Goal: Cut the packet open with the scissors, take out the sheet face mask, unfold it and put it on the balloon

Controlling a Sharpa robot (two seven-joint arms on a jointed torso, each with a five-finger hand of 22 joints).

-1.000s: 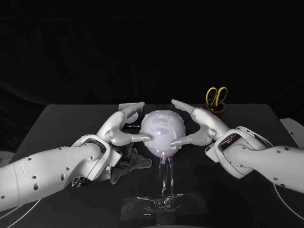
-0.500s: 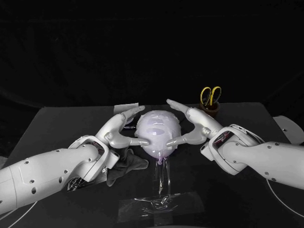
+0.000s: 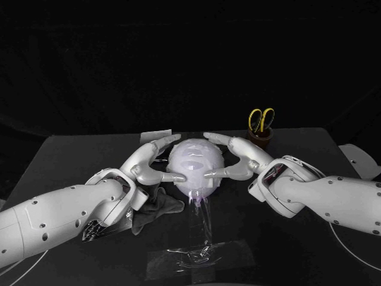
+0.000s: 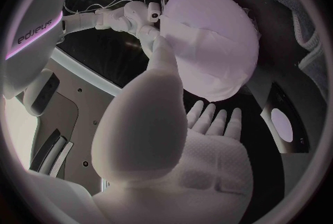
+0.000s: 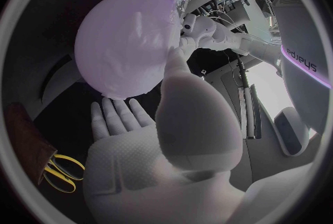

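Head view: the balloon [image 3: 199, 189] stands on a clear upright stand [image 3: 201, 223] at the middle of the desk [image 3: 70, 155]. The sheet mask [image 3: 194, 159] already lies over its front, pale and slightly wrinkled. The wrinkles show more clearly in the left wrist view, where the sheet clings to the curved skin.

The left hand [image 3: 152, 161] and the right hand [image 3: 242, 158] cup the balloon from opposite sides. Each has its fingers [image 3: 163, 142] close together and nearly straight, reaching past the far side, and a thumb tip [image 3: 169, 177] touches the lower front of the mask. Neither hand grips anything; they rest and press on the sheet. This looks like smoothing, meant to seat the mask against the balloon. Working from both sides at once probably also keeps the light balloon from tipping on its thin stand. By this reading the task is near its end, and only the last pressing down remains.

The stand rises from a clear base [image 3: 199, 257] at the near edge of the desk. A dark cloth [image 3: 156, 208] lies beside the left wrist. A pale flat thing [image 3: 156, 132] sits behind the left fingers and may be the packet, though too little of it shows to tell. The scissors [image 3: 261, 119], with yellow handles, stand upright in a brown holder [image 3: 261, 140] at the back right, well apart from the balloon and out of the hands' way.

The desk is matt black, and a black backdrop closes off the room behind it.
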